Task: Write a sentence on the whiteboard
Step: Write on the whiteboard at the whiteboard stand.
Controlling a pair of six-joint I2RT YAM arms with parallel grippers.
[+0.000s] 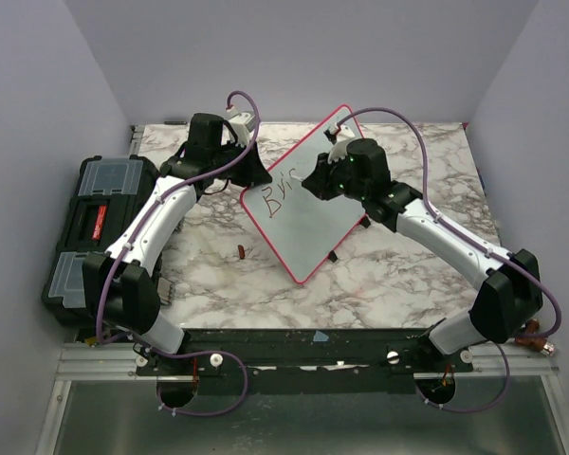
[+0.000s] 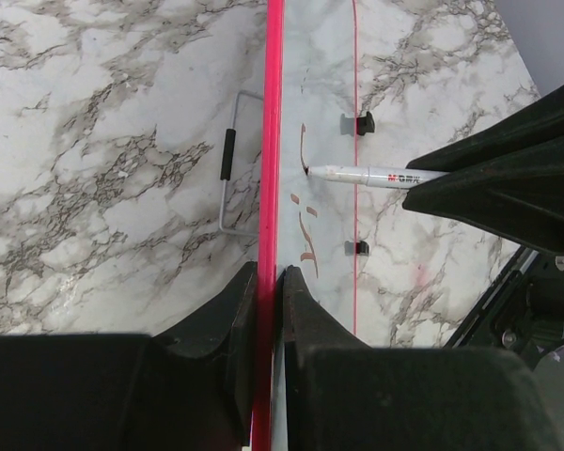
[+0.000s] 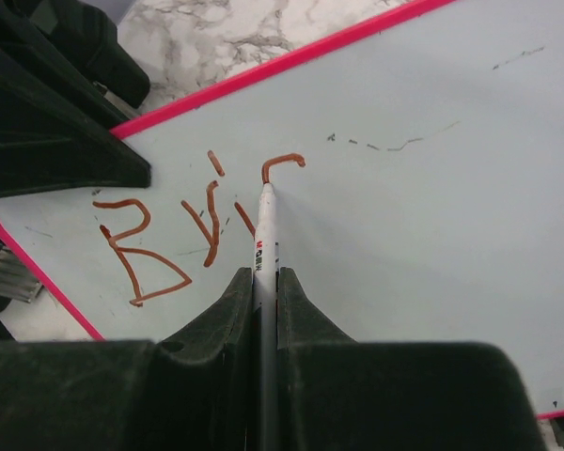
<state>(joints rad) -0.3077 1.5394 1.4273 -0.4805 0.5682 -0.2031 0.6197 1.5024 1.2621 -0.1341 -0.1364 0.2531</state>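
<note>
Two arms reach across the marble table toward one board. At far left a black toolbox sits at the table's edge, beside the left arm. A small dark red object lies on the marble near the board's lower left edge; it is too small to identify.

The left gripper is pinched almost closed on the whiteboard, one finger on either side of its pink frame at the left corner. From the left wrist camera the board appears edge-on, with a wire stand showing on its back side. In the overhead view the whiteboard sits near the table's middle, turned like a diamond between the two arms.

The sentence is only begun: reddish-brown strokes reading "Byi", then a short hooked stroke, all near the board's left corner. The marker has its tip touching the foot of that hook.

The right gripper is clamped tight around the marker's white barrel, its fingers nearly meeting on either side, with the marker pointing straight out ahead of them.
</note>
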